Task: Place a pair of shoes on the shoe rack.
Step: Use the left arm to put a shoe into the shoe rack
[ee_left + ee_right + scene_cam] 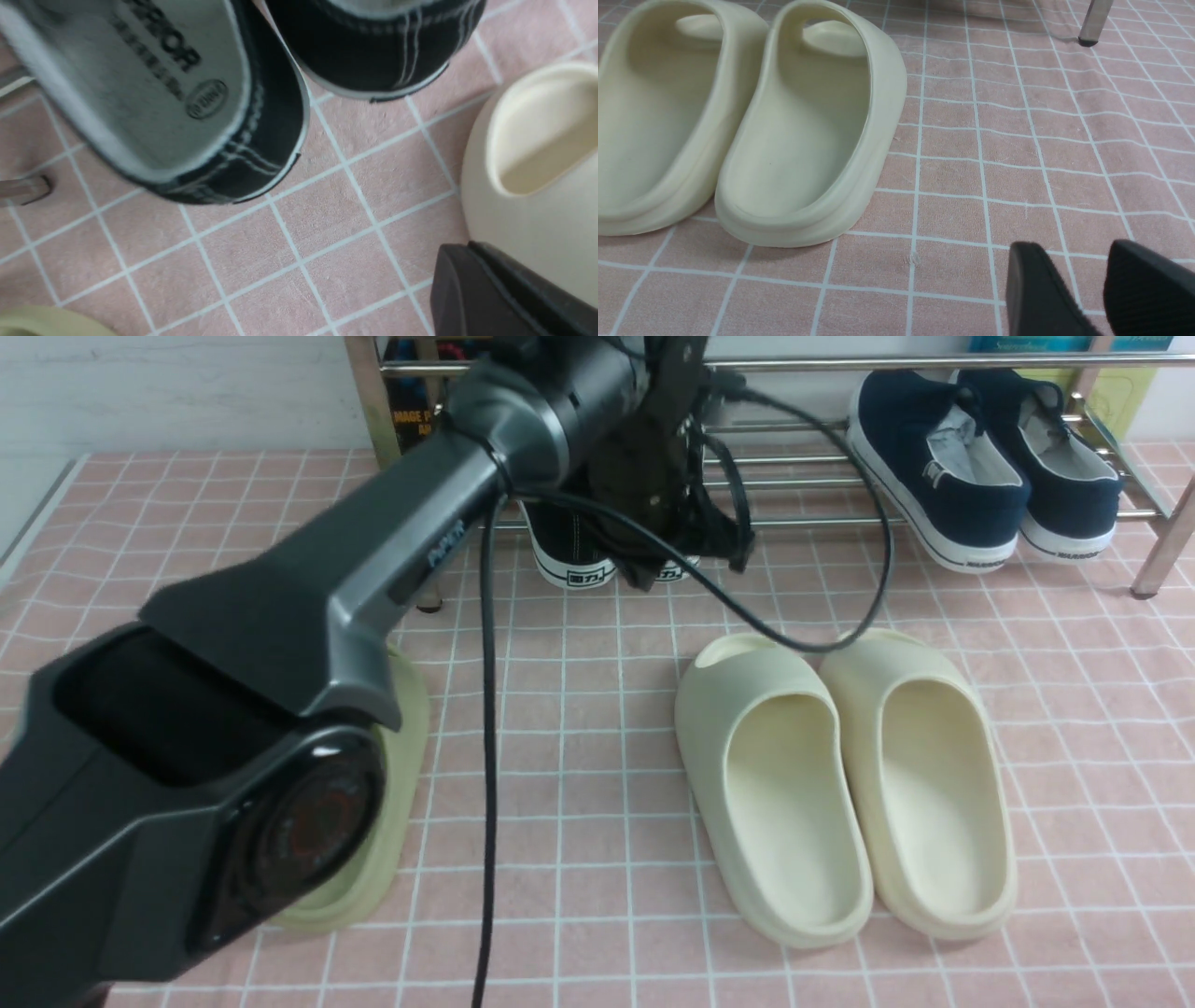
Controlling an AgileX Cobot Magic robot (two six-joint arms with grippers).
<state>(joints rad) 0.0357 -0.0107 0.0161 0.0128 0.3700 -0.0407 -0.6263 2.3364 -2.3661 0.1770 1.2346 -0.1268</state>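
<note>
Left wrist view: what can be read there?
— Inside one of the black sneakers [271,140], dark letters ending "RIOR" run off the frame's top. The oval stamp beneath them is too small to read. In the front view the navy slip-ons [943,476], upper right, show tiny sole lettering, seemingly "WARRIOR".
— And the fingers?
— The left gripper [472,273], lower right, has its jaws pressed together with nothing between them, apart from the sneakers. The right gripper [1092,289] stands parted over the pink tiled floor [994,154], grasping nothing.
— Where is the pair?
— Upper centre of the front view, heels jutting past the front rod of the shoe rack [803,521]. The left arm [373,588] hides the rest.
— Around them?
— Cream slides [840,784] lie centre right, a green slide [392,821] sits behind the arm, and a black cable [488,756] hangs across.
</note>
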